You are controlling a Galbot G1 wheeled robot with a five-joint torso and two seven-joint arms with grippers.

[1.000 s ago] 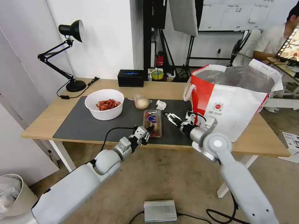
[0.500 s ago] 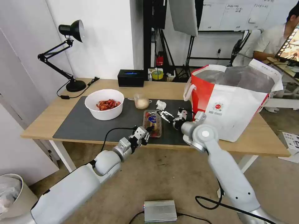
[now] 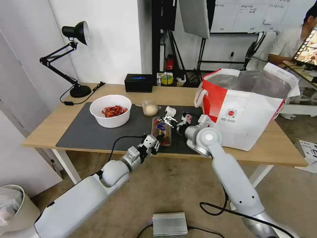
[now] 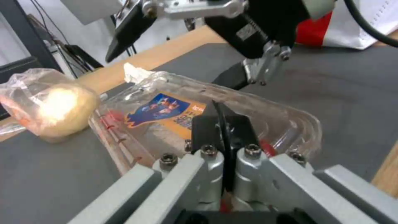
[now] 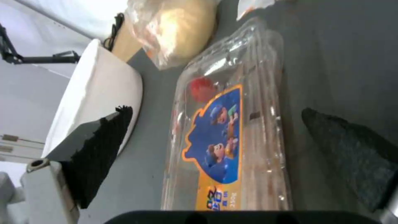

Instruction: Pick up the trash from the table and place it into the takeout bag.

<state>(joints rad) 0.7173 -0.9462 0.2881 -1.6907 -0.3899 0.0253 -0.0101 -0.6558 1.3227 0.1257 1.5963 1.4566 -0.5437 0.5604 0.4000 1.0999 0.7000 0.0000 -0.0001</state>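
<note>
The clear hinged tray (image 3: pixel 161 127) with red tomatoes lies on the dark mat (image 3: pixel 86 132) of the table (image 3: pixel 43 132). My left gripper (image 3: pixel 158 138) is shut on the tray's near rim (image 4: pixel 174 105). My right gripper (image 3: pixel 173 119) is open over the tray's far end, and its fingers (image 5: pixel 99 149) straddle the tray (image 5: pixel 232 130). The white bowl (image 3: pixel 111 110) of red shells, the clear plastic bag with a beige lump and the crumpled tissue (image 3: pixel 170 110) sit farther back on the mat. The takeout bag (image 3: pixel 244 112) stands open at the right.
A black desk lamp (image 3: pixel 74 49) stands at the table's far left corner, and a black box (image 3: pixel 138 82) sits at its back edge. On the floor are a bin (image 3: pixel 11 205) at the left and a silver box (image 3: pixel 170 224) near me.
My right gripper has swung left and away from the bag's front, coming over the tray's far end. The left gripper and the tray have stayed put.
</note>
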